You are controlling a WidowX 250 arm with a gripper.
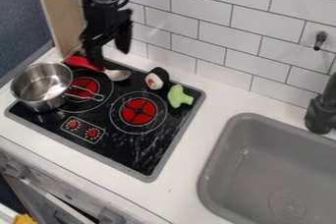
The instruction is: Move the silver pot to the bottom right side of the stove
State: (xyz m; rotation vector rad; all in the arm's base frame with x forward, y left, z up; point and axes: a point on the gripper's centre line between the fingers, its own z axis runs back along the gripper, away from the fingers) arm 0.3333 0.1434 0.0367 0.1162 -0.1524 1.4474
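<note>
1. Silver metal: your pot (41,86) sits upright at the left corner of the stove (152,175), partly over its left edge, its handle (85,96) lying across the nearer ring.
2. Your gripper (111,59) hangs near the stove's back edge, by the spoon (118,74). Its fingers stand wide apart, with nothing between them.
3. From those fingers, the pot's bowl lies down and to the left in the camera view; the handle lies almost below them. You can't judge their height above it from this angle.
4. The handle is your long axis: it runs from the bowl toward the right edge, dipping slightly toward the front. I'd close across it, or straddle the rim, rather than come in along its length.
5. Your target, as I read it, is the stretch by the front right corner, past the second burner (138,111). The grasp comes first; the move itself hasn't been made.
6. Count for you: one pot, one spoon, one sushi (156,78), one broccoli (179,97), two burners, two dials (93,132), one sink (211,169), one tap (320,112).
7. Watch the spoon: a low approach could snag it.
</note>
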